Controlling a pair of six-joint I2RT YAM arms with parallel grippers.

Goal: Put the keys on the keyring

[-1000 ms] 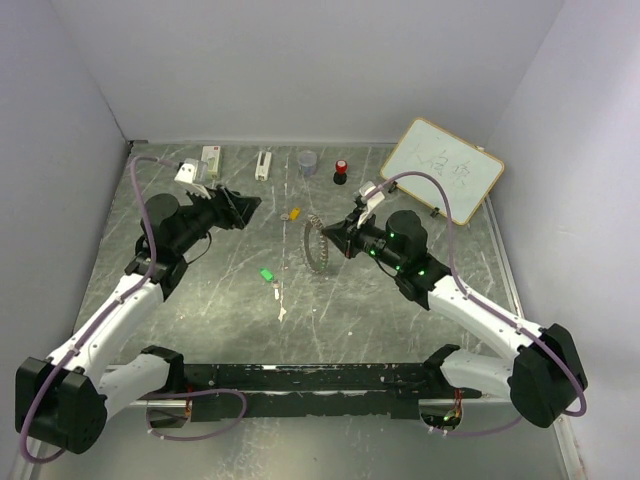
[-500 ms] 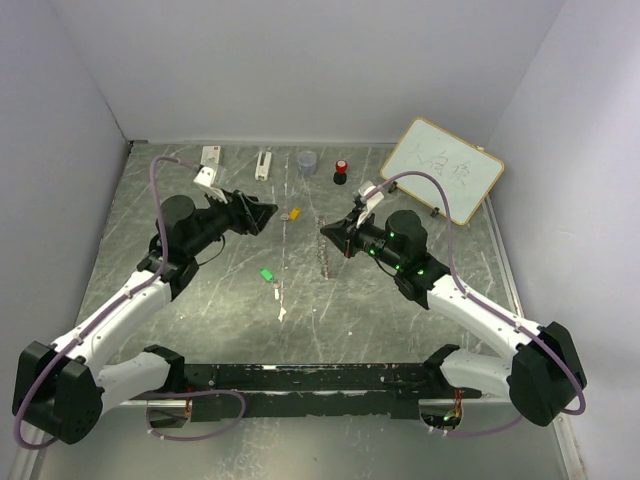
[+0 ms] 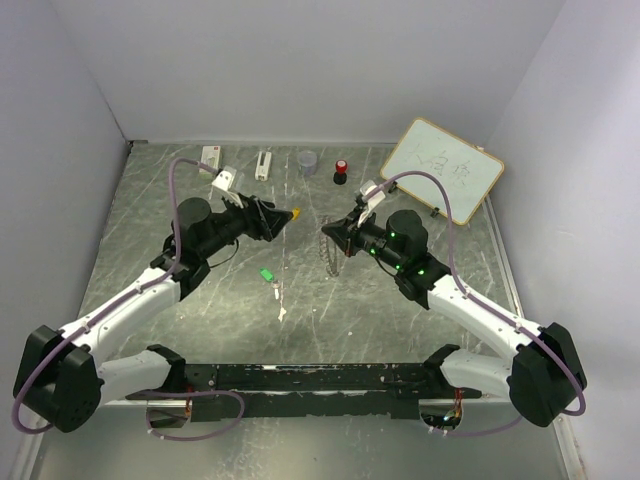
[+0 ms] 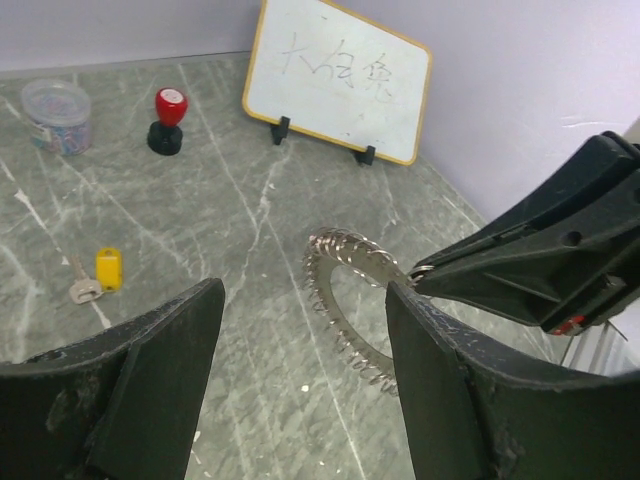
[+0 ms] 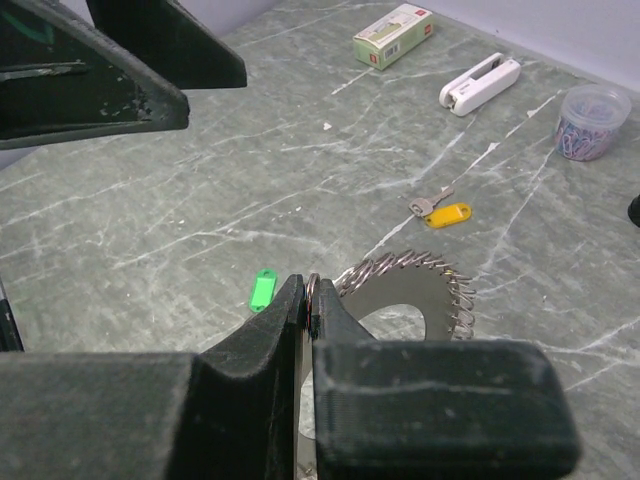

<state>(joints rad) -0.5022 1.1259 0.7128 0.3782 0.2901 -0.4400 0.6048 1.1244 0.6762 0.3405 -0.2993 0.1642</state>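
jaws first, from the top view: the right gripper (image 3: 327,231) is pinched shut on the rim of the keyring (image 3: 326,256), holding it on edge near the middle of the bench (image 3: 400,320). the left gripper (image 3: 276,218) stands wide and empty, right over the yellow key (image 3: 296,212). the green key (image 3: 267,275) lies flat, closer to the front edge. my worry is the two arms meeting nose to nose; a small overshoot could knock the ring.

left wrist view: the keyring (image 4: 325,300) sits tilted between my spread jaws, with the right gripper (image 4: 418,277) gripping only its thin rim. i judge that hold could twist or slip under a nudge. the yellow key (image 4: 108,268) lies off to the side, flat and hard to pinch.

right wrist view: the yellow key lies beyond the ring and the green key to the ring's left, well apart from each other. the whiteboard (image 3: 443,168), red-capped knob (image 3: 341,170), cup (image 3: 307,160), stapler (image 3: 263,164) and box (image 3: 209,155) line the back edge, out of the way.
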